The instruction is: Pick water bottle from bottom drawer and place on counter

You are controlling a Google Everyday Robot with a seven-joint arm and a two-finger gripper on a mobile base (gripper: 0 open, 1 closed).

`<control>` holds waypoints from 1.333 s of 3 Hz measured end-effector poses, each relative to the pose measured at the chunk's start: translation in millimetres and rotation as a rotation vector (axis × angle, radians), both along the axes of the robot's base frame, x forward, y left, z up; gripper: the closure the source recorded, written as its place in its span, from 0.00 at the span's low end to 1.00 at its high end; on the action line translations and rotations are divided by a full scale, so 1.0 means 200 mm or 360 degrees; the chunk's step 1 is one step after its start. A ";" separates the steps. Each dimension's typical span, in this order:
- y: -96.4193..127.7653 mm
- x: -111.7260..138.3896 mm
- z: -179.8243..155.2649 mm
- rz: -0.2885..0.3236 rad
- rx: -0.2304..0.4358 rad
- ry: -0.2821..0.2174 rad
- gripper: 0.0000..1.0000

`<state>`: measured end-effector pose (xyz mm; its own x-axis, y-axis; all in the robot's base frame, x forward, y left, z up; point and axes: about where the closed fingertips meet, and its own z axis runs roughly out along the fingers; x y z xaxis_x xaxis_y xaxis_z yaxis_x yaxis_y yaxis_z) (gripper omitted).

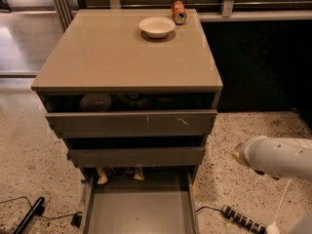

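Observation:
The bottom drawer (139, 208) is pulled open at the foot of the grey cabinet, and its flat grey floor shows. At its back, under the middle drawer, lie some tan and dark items (118, 172). I cannot make out the water bottle among them. The beige counter (122, 57) tops the cabinet. Only a white arm link (275, 156) shows at the lower right, beside the cabinet and above the floor. My gripper is out of view.
A white bowl (157, 27) and an orange-red soda can (179, 12) stand at the back of the counter. The top drawer (131, 123) is slightly open with dim items inside. A power strip (241, 218) and cables lie on the speckled floor.

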<state>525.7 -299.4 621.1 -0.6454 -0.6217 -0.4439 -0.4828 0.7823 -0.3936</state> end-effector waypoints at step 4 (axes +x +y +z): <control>-0.38 0.01 0.22 -0.0259 0.0022 -0.0125 1.00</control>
<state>526.9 -374.9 664.6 -0.7000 -0.5052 -0.5048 -0.3172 0.8532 -0.4140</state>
